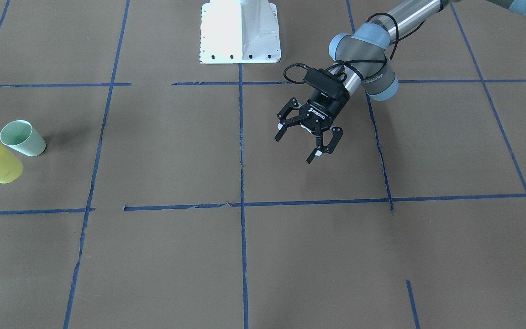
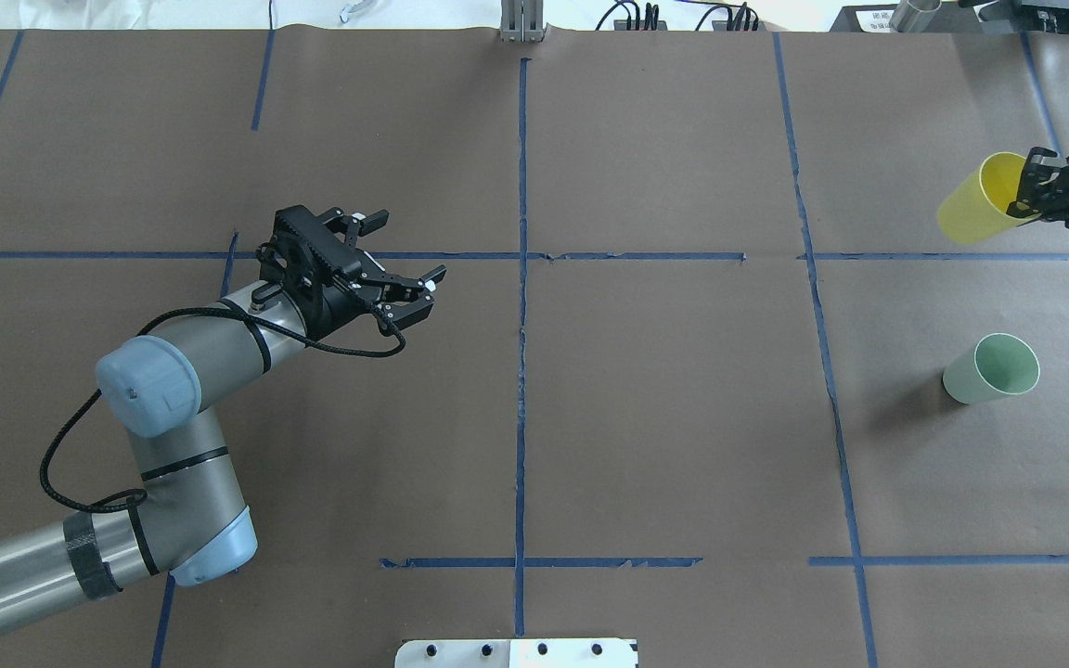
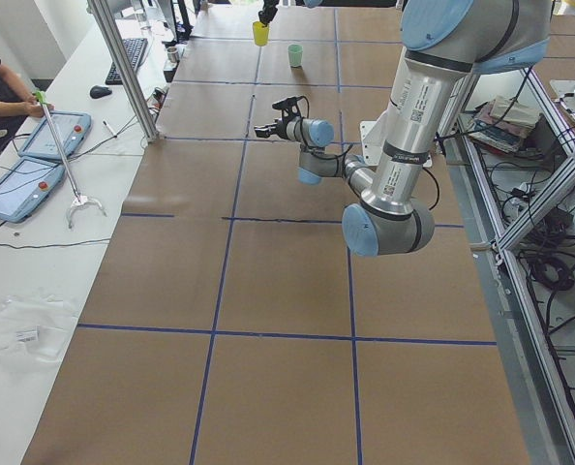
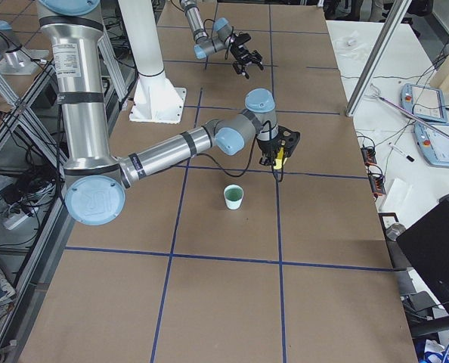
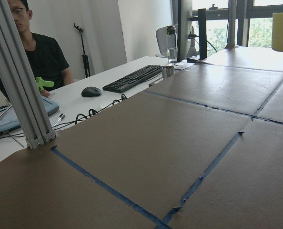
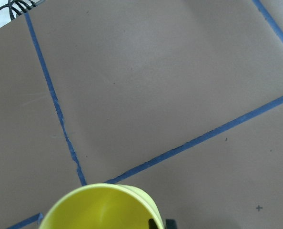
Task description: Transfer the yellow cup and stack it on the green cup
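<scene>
Holding the yellow cup (image 2: 972,211) by its rim, tilted and apparently lifted, just beyond the upright green cup (image 2: 994,369): right fingers (image 2: 1024,210), ready for carrying over. Left fingers (image 2: 414,283): spread wide, empty, well apart from the green cup.

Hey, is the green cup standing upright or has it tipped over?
Upright: the green cup stands on its narrow base, open rim facing up.

Blue tape lines (image 2: 521,371) are dividing the brown bench (image 2: 664,417) into squares. Windows (image 5: 216,33) are admitting daylight beyond a white desk (image 5: 141,62) holding a keyboard (image 5: 132,78).
</scene>
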`<control>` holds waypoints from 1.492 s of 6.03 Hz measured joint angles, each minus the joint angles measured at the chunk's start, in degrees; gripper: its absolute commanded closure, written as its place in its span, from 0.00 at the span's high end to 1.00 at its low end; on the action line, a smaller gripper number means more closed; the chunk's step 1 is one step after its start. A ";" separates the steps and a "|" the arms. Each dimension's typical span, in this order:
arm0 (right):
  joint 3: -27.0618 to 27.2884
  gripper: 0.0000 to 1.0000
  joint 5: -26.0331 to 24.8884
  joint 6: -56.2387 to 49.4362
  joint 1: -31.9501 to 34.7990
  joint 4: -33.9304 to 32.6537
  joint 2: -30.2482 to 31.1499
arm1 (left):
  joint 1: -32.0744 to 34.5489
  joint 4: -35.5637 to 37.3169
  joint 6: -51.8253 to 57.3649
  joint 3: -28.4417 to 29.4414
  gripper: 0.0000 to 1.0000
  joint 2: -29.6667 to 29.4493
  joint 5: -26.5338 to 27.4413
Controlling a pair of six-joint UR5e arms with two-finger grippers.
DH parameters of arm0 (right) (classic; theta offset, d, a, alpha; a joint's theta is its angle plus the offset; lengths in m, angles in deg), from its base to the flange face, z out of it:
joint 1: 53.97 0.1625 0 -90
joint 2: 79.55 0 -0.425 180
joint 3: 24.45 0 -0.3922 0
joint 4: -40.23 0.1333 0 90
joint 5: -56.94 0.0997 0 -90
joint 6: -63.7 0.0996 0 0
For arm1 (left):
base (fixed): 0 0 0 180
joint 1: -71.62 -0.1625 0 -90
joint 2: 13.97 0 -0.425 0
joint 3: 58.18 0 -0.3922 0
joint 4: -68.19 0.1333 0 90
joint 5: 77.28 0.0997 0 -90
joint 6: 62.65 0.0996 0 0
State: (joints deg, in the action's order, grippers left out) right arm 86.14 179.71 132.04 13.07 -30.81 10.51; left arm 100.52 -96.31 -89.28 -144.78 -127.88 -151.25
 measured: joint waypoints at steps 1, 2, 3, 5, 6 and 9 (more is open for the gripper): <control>1.75 0.00 0.17 -1.31 0.52 0.01 2.22 | 1.57 3.84 -3.51 0.60 0.99 -0.06 -0.25; 3.32 0.00 0.19 -1.79 0.42 -0.09 4.45 | 2.58 7.06 -5.87 0.76 0.99 -0.12 -0.45; 3.92 0.00 0.22 -3.15 -0.04 -0.27 6.61 | 3.20 8.75 -6.79 0.79 0.99 -0.22 -0.52; 4.01 0.00 1.08 -7.88 -2.30 -0.47 10.09 | 3.87 10.80 -8.69 0.81 0.99 -0.46 -0.55; 3.97 0.00 1.58 -9.19 -4.27 -0.47 11.47 | 3.91 11.10 -9.13 0.81 0.99 -0.59 -0.55; 4.02 0.00 1.58 -11.44 -6.75 -0.36 13.99 | 3.90 11.22 -9.37 0.75 0.99 -0.70 -0.55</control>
State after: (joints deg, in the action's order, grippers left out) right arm 90.16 181.29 120.60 6.32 -31.17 24.50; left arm 104.43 -85.09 -98.66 -144.02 -128.58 -151.81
